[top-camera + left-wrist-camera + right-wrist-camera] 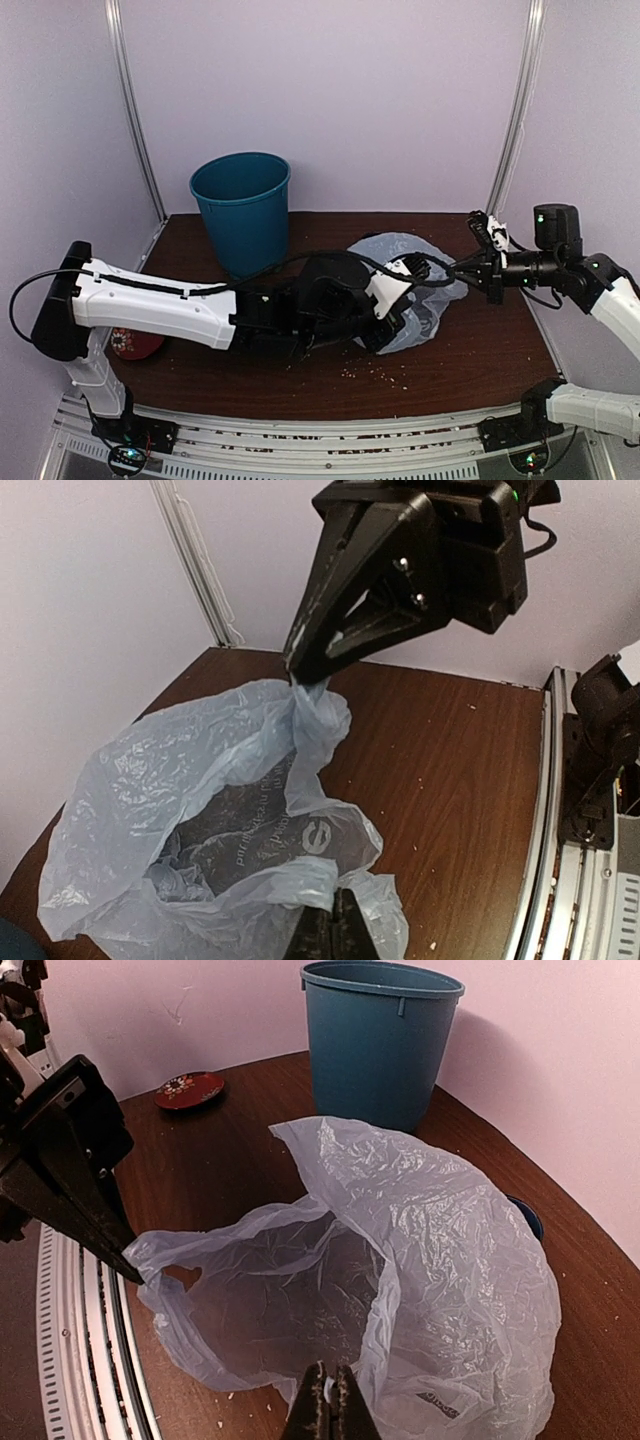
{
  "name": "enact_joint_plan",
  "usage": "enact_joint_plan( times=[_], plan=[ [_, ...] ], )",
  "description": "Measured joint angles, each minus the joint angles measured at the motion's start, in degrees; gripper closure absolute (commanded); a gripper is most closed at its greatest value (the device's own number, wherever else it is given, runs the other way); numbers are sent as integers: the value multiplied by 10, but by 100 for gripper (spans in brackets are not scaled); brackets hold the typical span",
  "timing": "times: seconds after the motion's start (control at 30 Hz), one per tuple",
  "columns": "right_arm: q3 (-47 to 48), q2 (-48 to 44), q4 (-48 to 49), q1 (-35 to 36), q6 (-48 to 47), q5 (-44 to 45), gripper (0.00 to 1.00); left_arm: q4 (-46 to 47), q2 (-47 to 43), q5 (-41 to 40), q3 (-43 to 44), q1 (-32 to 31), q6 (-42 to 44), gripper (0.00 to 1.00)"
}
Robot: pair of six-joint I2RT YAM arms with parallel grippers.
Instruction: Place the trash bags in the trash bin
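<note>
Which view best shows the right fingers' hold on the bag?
Left wrist: the right gripper pinches the trash bag at its rim, side-on. Right wrist shows only shut fingers; top external, a small distant pinch.

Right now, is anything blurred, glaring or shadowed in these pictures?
Top external view: soft, even light, no glare. Left wrist view: the thin translucent pale blue plastic bag is sharp. Right wrist view: the round teal plastic bin throws a soft shadow on the wall.

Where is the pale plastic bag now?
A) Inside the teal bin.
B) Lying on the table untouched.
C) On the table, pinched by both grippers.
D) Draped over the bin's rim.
C: the bag sits on the table, the left gripper and right gripper each shut on its edge, apart from the bin.
</note>
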Motion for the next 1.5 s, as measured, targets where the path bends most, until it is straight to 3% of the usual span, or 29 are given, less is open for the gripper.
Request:
enact_joint_plan(
  times=[0.33, 0.63, 0.83, 1.0, 1.07, 1.1, 1.17, 1.33, 1.5],
  plan=[
    [-54, 13, 63, 0, 19, -4, 100, 31, 20, 12, 13, 9, -7, 100],
    [-36, -14, 85, -19, 50, 203, 100, 55, 62, 44, 45, 17, -24, 100],
    [8, -16, 77, -53, 63, 303, 100, 95, 163, 89, 106, 26, -17, 100],
    [-14, -52, 82, -69, 66, 377, 100, 104, 214, 116, 146, 29, -9, 100],
    [-37, -74, 89, -75, 72, 395, 100, 101, 214, 124, 146, 30, -8, 80],
    [-47, -82, 92, -78, 75, 401, 100, 102, 212, 128, 144, 31, -6, 63],
    [-63, -87, 108, -83, 78, 408, 100, 99, 200, 133, 130, 33, -2, 50],
    [-95, -75, 128, -90, 80, 418, 100, 71, 119, 161, 38, 37, -3, 35],
    [-103, -86, 132, -90, 78, 432, 100, 19, -57, 146, -97, 38, -27, 24]
  ],
)
